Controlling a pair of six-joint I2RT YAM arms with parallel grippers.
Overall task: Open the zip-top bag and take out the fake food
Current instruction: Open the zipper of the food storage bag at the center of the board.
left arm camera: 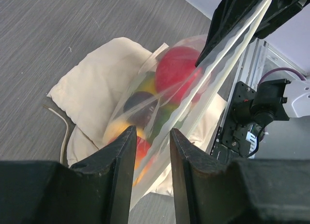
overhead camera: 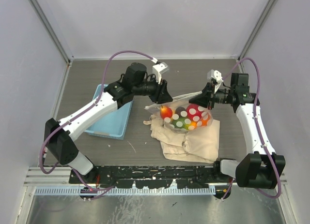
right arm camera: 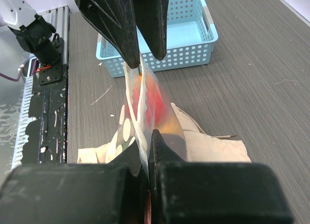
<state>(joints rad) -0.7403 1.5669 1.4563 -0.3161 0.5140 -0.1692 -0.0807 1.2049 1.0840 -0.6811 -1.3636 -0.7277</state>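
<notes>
A: Nearest us, the beige cloth drawstring bag (overhead camera: 191,144) lies on the table (overhead camera: 193,74), right of middle. The zip-top bag (overhead camera: 193,118) sits on its far edge, with the fake food (overhead camera: 166,112) all inside.

B: So nothing is out yet. Who has the zip strip (left arm camera: 227,57)?

A: The right claw (right arm camera: 147,141) is clamped on it at the bag's right end. At the left end, the left claw (left arm camera: 151,134) has its jaws a narrow gap apart with the film running between them. I see no pinch there.

B: First risk, then. If the right pulls before the left closes, the whole bag slides right and the mouth never parts.

A: Or the left closes on both lips together, and pulling only stretches the strip.

B: That film looks slick, too. It could slip out under load and drop the bag.

A: And if the mouth pops suddenly, the round pieces could roll off the cloth across the table.

B: The light blue basket (overhead camera: 110,121), off to the left, is well apart, so it wouldn't catch them.
</notes>
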